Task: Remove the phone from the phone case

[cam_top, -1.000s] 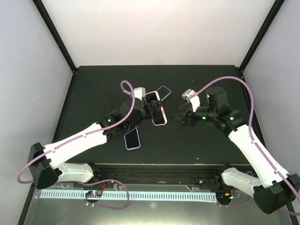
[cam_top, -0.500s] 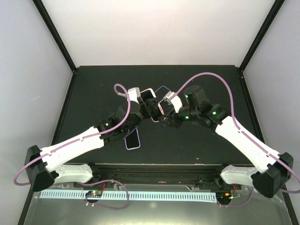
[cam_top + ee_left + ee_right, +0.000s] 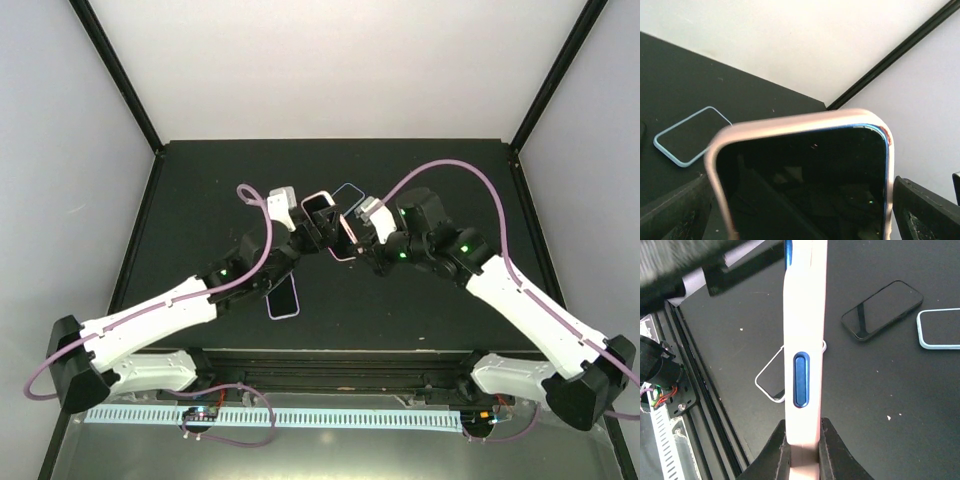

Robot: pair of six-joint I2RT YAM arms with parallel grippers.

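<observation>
Both arms reach inward, wrists nearly meeting above the table (image 3: 200, 190). The left pincer (image 3: 312, 225) is open around the pink phone case (image 3: 805, 315), held aloft, phone (image 3: 805, 185) inside. The right pincer (image 3: 802, 437) pinches the case's edge near a blue button (image 3: 801, 379).

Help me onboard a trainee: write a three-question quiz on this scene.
1. True or false: the phone is already out of the pink case.
2. What lies on the table beside the blue case? A) black phone B) mug C) charger
3. Fill in: the side button above the right end effector is ____.
Key: 1 false; 2 A; 3 blue.
</observation>
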